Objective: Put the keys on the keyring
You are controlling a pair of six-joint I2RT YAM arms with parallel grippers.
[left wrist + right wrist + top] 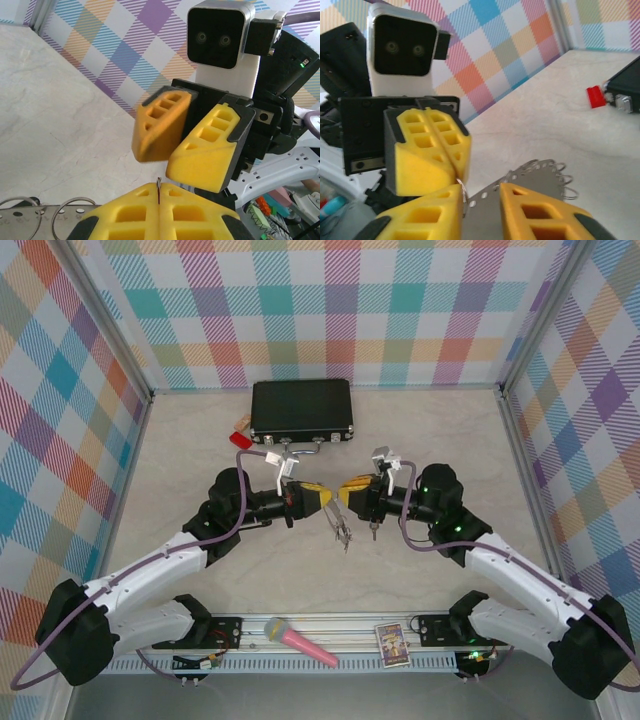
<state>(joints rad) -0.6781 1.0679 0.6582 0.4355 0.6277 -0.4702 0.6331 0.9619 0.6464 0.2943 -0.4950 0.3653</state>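
Plainly, both arms meet tip to tip above the middle of the pale table [470, 430], so that one can steady the work while the other feeds it. Our left claw [159, 199] is pressed together, pinching the thin grey metal keyring [527, 175], a flat hoop with small wire loops along its rim, by its edge. That grip, we judge, holds the hoop up off the table and presents a loop to the partner. Our right claw [481, 194] stands spread, its yellow foam fingers [545, 215] on either side of the hoop's strip without clamping it. Whether any small key hangs there is too fine to tell, and we judge the threading not yet done.
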